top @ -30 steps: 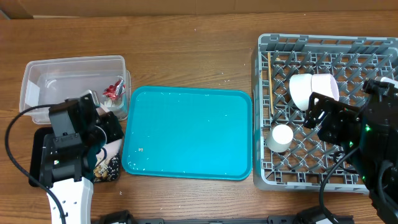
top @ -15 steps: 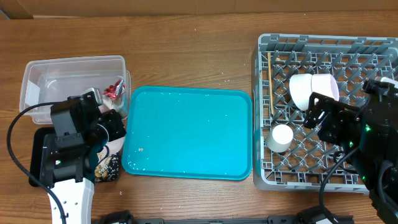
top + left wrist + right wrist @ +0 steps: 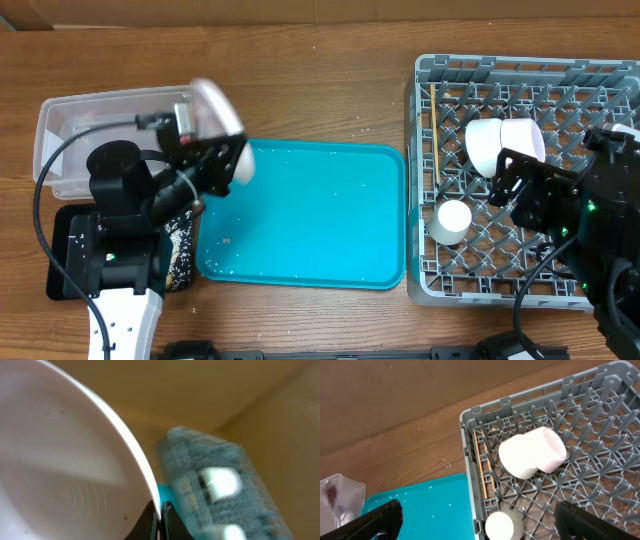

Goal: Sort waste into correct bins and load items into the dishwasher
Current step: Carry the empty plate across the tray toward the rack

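The dish rack (image 3: 500,62) at the desk's right edge is seen part loaded. The teal tray (image 3: 320,220) at mid-desk is left with crumbs only. The white plate (image 3: 220,120) is not yet racked: it is clamped by its rim in the clenched left hand (image 3: 160,517), above the clear tub's (image 3: 60,110) right end. In the rack, the white bowl (image 3: 487,147) and pale pink bowl (image 3: 530,135) are nested, the small cup (image 3: 452,220) is set front-left, and the chopsticks (image 3: 434,135) are laid along the left wall. The right hand (image 3: 477,512) is held spread and empty. A second ago the plate was low over the black tray (image 3: 65,260); it has since been raised.
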### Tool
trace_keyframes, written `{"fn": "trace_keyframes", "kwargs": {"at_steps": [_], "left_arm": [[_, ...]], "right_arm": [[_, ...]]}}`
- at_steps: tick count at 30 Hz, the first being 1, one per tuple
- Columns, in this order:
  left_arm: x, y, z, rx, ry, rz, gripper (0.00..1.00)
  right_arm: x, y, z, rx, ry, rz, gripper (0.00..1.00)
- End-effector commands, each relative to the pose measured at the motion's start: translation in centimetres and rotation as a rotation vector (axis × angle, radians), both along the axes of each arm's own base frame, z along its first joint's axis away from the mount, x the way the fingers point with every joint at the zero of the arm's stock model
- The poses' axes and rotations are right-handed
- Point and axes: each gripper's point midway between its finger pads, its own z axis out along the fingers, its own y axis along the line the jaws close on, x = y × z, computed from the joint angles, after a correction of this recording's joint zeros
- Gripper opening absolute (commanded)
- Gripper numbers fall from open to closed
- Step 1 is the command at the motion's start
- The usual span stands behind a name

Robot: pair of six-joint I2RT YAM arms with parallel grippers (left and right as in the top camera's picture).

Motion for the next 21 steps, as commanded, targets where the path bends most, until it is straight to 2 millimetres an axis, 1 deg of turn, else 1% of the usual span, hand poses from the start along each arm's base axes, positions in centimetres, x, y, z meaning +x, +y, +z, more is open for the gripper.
{"fn": "trace_keyframes", "kwargs": {"at_steps": [1,4,7,9,14,19,21], "left_arm": [[-2.2,-5.5,5.1,-0.16,-0.094,-0.267,0.04],[-2.2,-8.7,7.4,-0.214,-0.188,-0.367,0.04],[-1.9,-12.1,8.1,-0.276,-0.222,-0.45,0.04],[-1.7,-14.3,7.5,-0.309,-0.217,-0.508,0.04],[-1.0,-19.2,5.0,-0.412,-0.154,-0.621,0.04],[-0.9,-23.1,2.2,-0.464,-0.111,-0.704,0.04],[-0.9,-24.6,1.5,-0.467,-0.106,-0.733,0.04]], "right_arm": [[-0.1,-0.1,0.8,0.01,-0.025,-0.006,1.0],[-0.1,-0.1,0.8,0.01,-0.025,-0.006,1.0],[-0.1,-0.1,0.8,0.01,-0.025,-0.006,1.0],[-0.1,-0.1,0.8,0.01,-0.025,-0.006,1.0],[-0.1,-0.1,0.8,0.01,-0.025,-0.006,1.0],[-0.1,-0.1,0.8,0.01,-0.025,-0.006,1.0],[-0.1,-0.1,0.8,0.01,-0.025,-0.006,1.0]]}}
